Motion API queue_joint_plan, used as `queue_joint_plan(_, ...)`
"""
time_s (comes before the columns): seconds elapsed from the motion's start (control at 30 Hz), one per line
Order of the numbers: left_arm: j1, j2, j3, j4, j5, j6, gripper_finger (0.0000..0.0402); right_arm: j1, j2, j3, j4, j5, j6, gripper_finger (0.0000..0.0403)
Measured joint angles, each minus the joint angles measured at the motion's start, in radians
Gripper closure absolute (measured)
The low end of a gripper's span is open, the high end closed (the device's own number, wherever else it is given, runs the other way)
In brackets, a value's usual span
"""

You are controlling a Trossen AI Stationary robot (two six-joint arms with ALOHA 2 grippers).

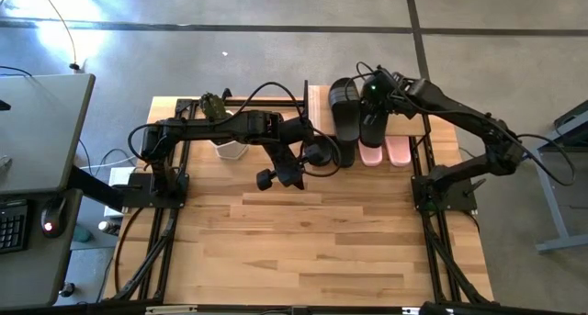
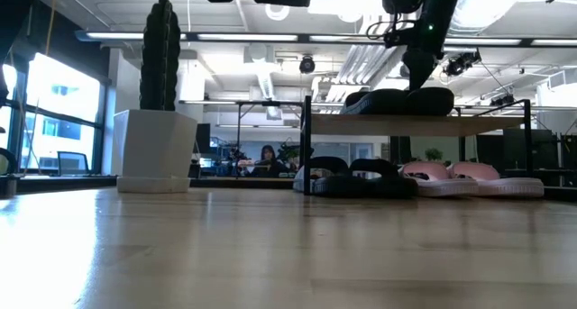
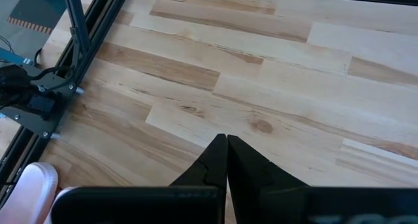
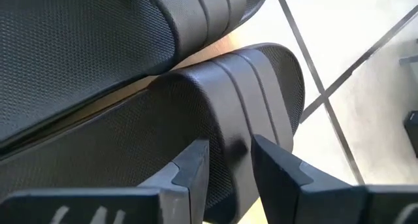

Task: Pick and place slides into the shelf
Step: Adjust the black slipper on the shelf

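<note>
R gripper [image 4: 228, 162] upper right of high view, fingers part open around strap of black slide [image 1: 371, 122] on shelf [image 1: 418, 131] top, long axis up-down in frame. L gripper [image 3: 226, 162] mid-table, pressed together, idle.

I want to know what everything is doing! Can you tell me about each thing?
Right pincer: part open around the strap of a black slide on the shelf top.
Left pincer: shut, empty, above the table.
Pink slides: parked on the lower tier.
Plant pot: standing upright.
</note>
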State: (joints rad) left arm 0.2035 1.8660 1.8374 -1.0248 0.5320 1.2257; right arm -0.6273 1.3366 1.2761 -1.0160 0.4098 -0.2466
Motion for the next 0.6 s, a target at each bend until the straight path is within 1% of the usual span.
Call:
queue_joint_plan(0.23,0.000,0.000,0.000,-0.001,0.000,0.000,0.0401,0.002,-0.046,0.000,-0.001,0.003,0.003,0.0300)
queue_joint_plan(0.4,0.000,0.000,0.000,-0.001,0.000,0.000,0.0401,0.008,-0.107,0.000,-0.068,-0.047,0.052,0.0300)
queue_joint_plan(0.47,0.000,0.000,0.000,-0.001,0.000,0.000,0.0401,0.015,-0.141,0.000,-0.104,-0.104,0.112,0.0300)
queue_joint_plan(0.6,0.000,0.000,0.000,-0.002,0.000,-0.001,0.0401,0.044,-0.235,0.000,-0.120,-0.295,0.314,0.0302)
